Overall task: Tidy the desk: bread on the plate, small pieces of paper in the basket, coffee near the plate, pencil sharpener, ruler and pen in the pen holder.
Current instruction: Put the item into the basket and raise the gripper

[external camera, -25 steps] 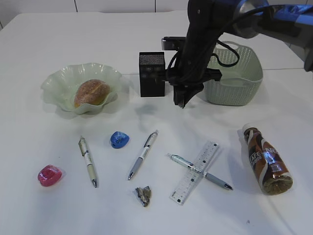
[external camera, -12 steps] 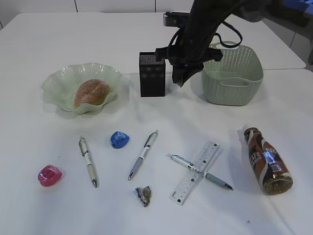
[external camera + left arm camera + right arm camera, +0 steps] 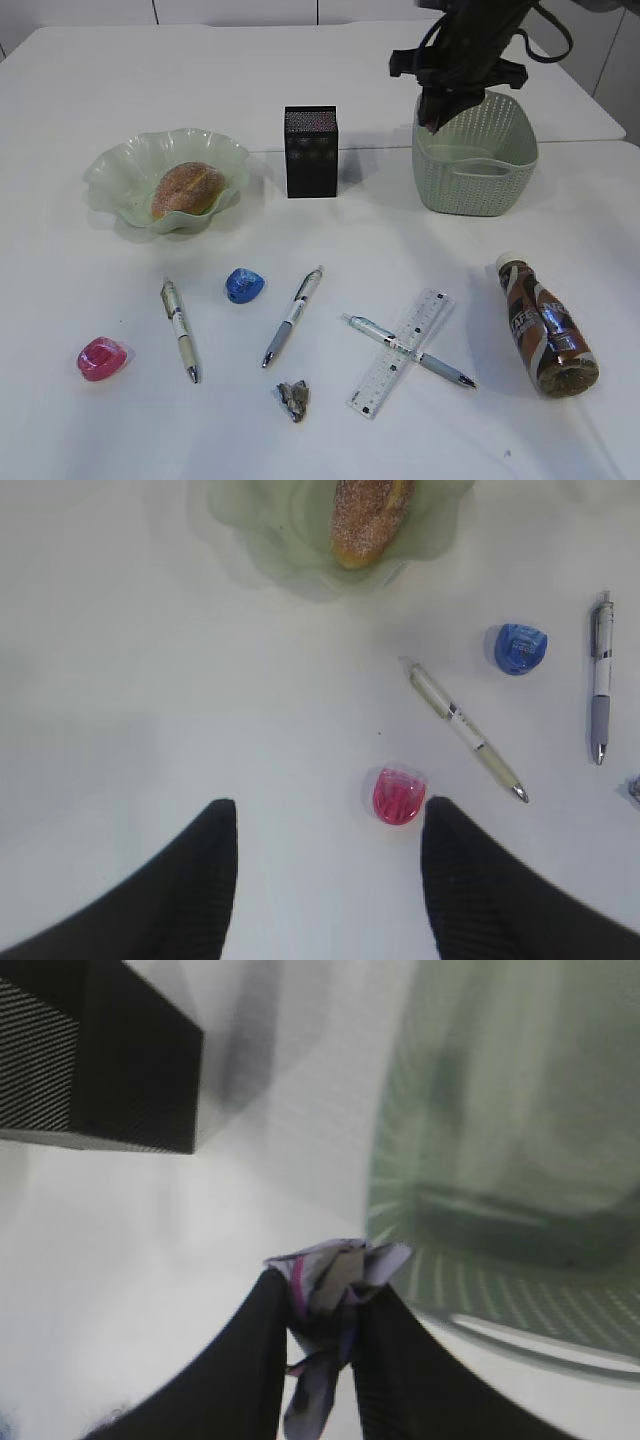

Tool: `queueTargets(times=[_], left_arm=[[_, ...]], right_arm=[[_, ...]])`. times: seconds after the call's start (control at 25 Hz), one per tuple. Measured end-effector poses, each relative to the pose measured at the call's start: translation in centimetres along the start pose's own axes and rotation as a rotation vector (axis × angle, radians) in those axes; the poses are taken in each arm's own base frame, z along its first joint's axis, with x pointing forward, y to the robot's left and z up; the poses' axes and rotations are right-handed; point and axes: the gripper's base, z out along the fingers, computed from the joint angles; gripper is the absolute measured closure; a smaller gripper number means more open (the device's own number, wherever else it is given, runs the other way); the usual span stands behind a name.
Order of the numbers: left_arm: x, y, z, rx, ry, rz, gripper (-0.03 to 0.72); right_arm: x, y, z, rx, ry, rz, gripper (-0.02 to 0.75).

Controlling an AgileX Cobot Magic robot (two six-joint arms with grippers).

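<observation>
Starting at your left, the left gripper [image 3: 328, 880] hangs over bare white table [image 3: 80, 90] with its two black fingers spread wide apart and holding nothing; the pink pencil sharpener [image 3: 398, 795] lies on the table between and just ahead of the fingertips, touching neither. Beyond it you can see a white and beige pen [image 3: 465, 731], the blue pencil sharpener [image 3: 517, 648] and a silver and grey pen [image 3: 600, 677], with the sugar-dusted bread roll [image 3: 187, 189] already sitting in the pale green wavy-edged plate [image 3: 120, 165]. Moving rightward in the exterior view, a crumpled dark scrap of paper [image 3: 294, 398] rests near the table's front edge, and a teal pen [image 3: 410, 351] lies crossed over the clear plastic ruler [image 3: 398, 352]. Behind these stands the black mesh pen holder [image 3: 310, 151]. Further right, your right gripper [image 3: 325, 1310] is closed tight on a crumpled purple-and-white piece of paper [image 3: 335, 1275], which sticks out above and below the fingertips; the gripper hovers at the left rim of the pale green woven basket [image 3: 475, 150], the paper just beside the rim. At the far right, the brown coffee bottle [image 3: 543, 326] lies on its side, well apart from the plate.
</observation>
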Motion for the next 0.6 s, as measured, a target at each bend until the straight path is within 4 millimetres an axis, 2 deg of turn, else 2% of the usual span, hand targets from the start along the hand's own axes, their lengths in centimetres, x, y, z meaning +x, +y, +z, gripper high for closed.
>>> queueTargets(times=[0.04, 0.08, 0.16, 0.28, 0.6], left_arm=[[0.0, 0.0, 0.0, 0.000, 0.000, 0.000, 0.279], [0.0, 0.0, 0.0, 0.000, 0.000, 0.000, 0.279], [0.0, 0.0, 0.0, 0.000, 0.000, 0.000, 0.280], [0.0, 0.0, 0.0, 0.000, 0.000, 0.000, 0.280], [0.0, 0.0, 0.0, 0.000, 0.000, 0.000, 0.280]], right_arm=[[0.0, 0.0, 0.0, 0.000, 0.000, 0.000, 0.552], [-0.3, -1.5, -0.1, 0.019, -0.004, 0.025, 0.552], [-0.5, -2.8, -0.3, 0.052, -0.012, 0.035, 0.552], [-0.6, -3.7, -0.4, 0.100, -0.018, 0.031, 0.552], [-0.7, -4.5, -0.2, 0.182, -0.020, 0.004, 0.552]])
